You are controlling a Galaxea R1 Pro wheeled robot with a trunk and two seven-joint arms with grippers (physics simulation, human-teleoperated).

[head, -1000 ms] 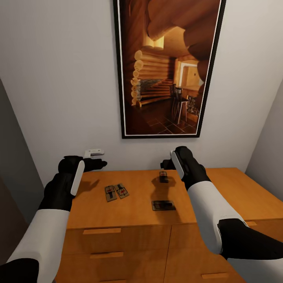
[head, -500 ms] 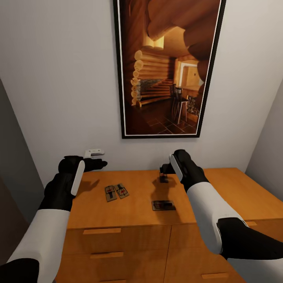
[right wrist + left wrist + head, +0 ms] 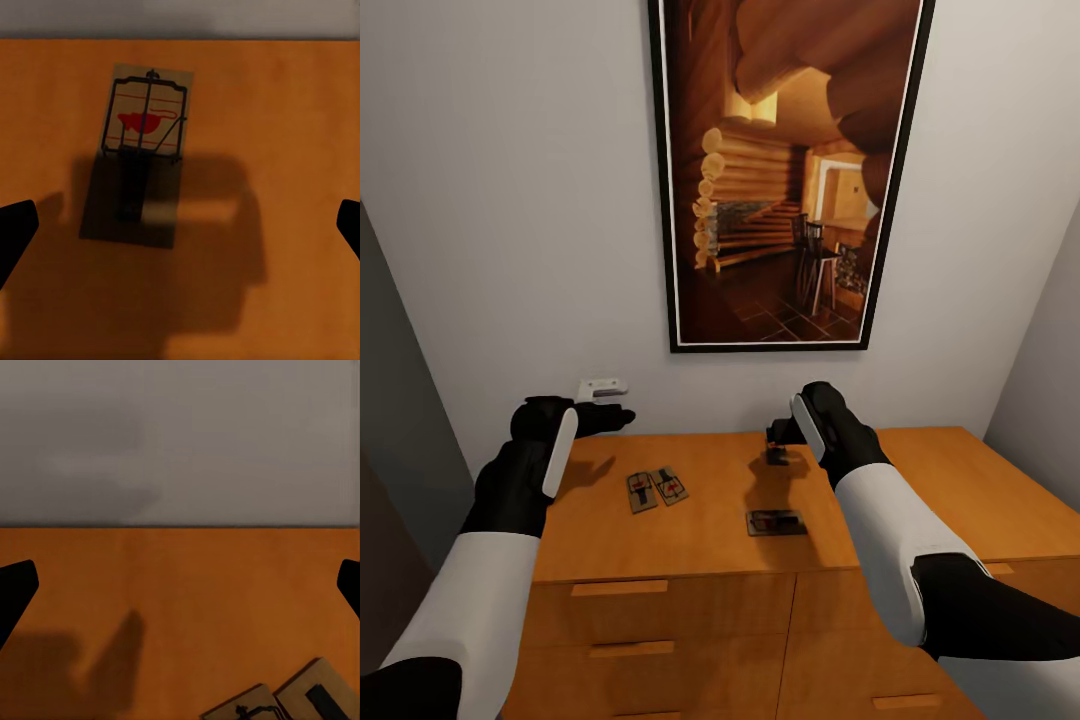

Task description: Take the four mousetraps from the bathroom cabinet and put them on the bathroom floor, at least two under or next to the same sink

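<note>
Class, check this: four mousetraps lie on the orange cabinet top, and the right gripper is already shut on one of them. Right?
Not quite. The right gripper is open above a mousetrap on the cabinet, not holding it; the right wrist view shows its fingertips spread wide. The rest stands.

Orange-brown cabinet [image 3: 700,530], tan mousetrap [image 3: 142,142] with red mouse print.
</note>
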